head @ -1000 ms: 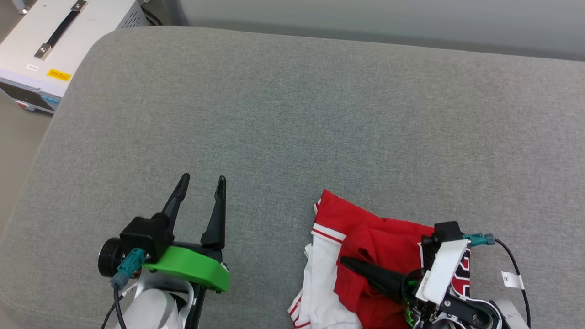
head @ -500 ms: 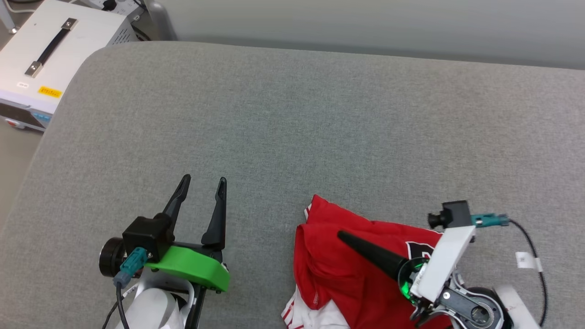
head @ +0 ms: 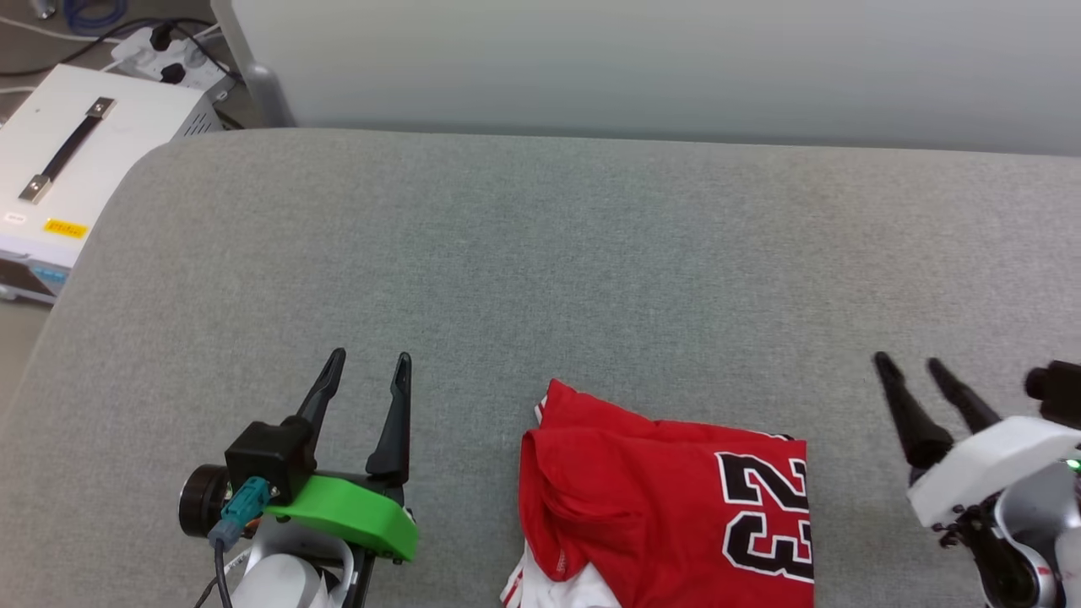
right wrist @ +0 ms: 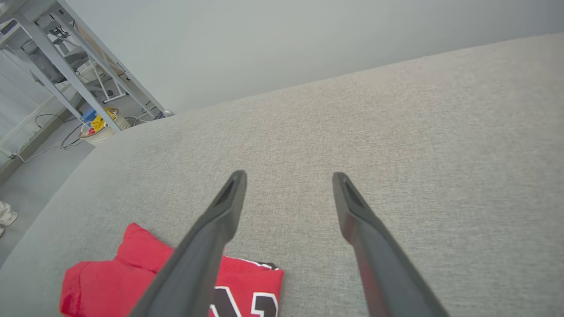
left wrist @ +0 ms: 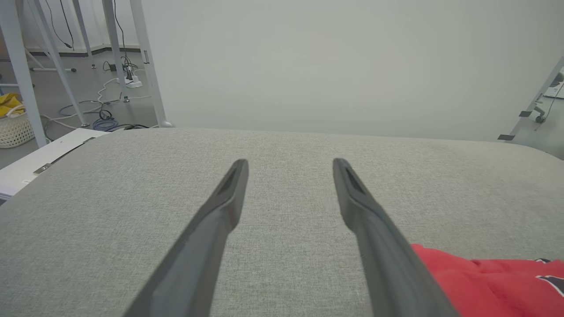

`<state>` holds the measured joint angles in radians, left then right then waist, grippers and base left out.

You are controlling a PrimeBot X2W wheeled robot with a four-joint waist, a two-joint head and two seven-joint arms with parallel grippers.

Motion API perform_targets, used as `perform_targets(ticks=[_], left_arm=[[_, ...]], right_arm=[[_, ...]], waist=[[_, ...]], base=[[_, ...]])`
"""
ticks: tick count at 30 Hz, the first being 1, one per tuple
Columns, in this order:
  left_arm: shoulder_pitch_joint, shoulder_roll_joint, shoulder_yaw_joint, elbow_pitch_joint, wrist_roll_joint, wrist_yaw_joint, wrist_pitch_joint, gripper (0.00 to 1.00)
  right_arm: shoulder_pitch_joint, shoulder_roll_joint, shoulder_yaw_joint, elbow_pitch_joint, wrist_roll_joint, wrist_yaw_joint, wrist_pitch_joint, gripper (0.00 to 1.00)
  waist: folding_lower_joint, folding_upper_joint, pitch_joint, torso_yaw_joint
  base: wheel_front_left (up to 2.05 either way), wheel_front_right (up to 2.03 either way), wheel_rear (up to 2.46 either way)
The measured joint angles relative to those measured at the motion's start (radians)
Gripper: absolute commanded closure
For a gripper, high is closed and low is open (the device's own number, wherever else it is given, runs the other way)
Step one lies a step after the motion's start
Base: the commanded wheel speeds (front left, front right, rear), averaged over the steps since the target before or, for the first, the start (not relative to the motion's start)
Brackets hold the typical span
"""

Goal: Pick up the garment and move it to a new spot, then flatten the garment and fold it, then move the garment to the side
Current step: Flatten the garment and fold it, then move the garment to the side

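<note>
On a grey cushion the garment is lying folded. Our left gripper and right gripper are hovering, jaws spread and empty; shifting it aside likely needs regrasping.

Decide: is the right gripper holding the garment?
No, the right gripper stands open to the right of the garment, apart from it.

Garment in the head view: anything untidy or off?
Slightly. The garment lies folded, but its left edge is bunched, and a white sleeve pokes out under the lower-left corner. The left tool and right tool are open, off it.
</note>
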<state>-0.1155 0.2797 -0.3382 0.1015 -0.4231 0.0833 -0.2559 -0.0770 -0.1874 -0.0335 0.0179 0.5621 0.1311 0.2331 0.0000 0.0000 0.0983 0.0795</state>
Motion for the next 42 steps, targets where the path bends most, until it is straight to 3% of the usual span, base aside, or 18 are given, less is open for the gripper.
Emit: perform_targets(ticks=[6, 11, 16, 34, 42], left_arm=[[0.023, 0.000, 0.011, 0.013, 0.000, 0.009, 0.000, 0.00], [0.042, 0.000, 0.017, 0.019, 0.000, 0.010, 0.000, 0.00], [0.053, 0.000, 0.017, 0.019, 0.001, 0.014, 0.000, 0.00], [0.076, 0.003, 0.039, 0.025, 0.003, 0.018, 0.000, 0.00], [0.040, -0.003, 0.048, 0.011, 0.013, 0.018, 0.000, 0.00]], right_arm=[[0.035, 0.023, -0.083, -0.058, -0.205, 0.000, -0.149, 0.00], [0.086, 0.029, -0.050, -0.109, -0.288, 0.000, -0.263, 0.00], [0.152, 0.042, -0.019, -0.129, -0.322, 0.000, -0.292, 0.00], [0.234, 0.101, -0.044, -0.208, -0.337, 0.000, -0.234, 0.00], [0.233, 0.083, -0.152, -0.111, -0.153, 0.000, -0.126, 0.00]], waist=[[0.0000, 0.0000, -0.029, -0.018], [0.0000, 0.0000, -0.058, -0.029], [0.0000, 0.0000, -0.079, -0.038], [-0.0001, 0.0000, -0.093, -0.052], [0.0000, 0.0000, -0.057, -0.024]], base=[[0.00, 0.00, 0.00], [0.00, 0.00, 0.00], [0.00, 0.00, 0.00], [0.00, 0.00, 0.00], [0.00, 0.00, 0.00]])
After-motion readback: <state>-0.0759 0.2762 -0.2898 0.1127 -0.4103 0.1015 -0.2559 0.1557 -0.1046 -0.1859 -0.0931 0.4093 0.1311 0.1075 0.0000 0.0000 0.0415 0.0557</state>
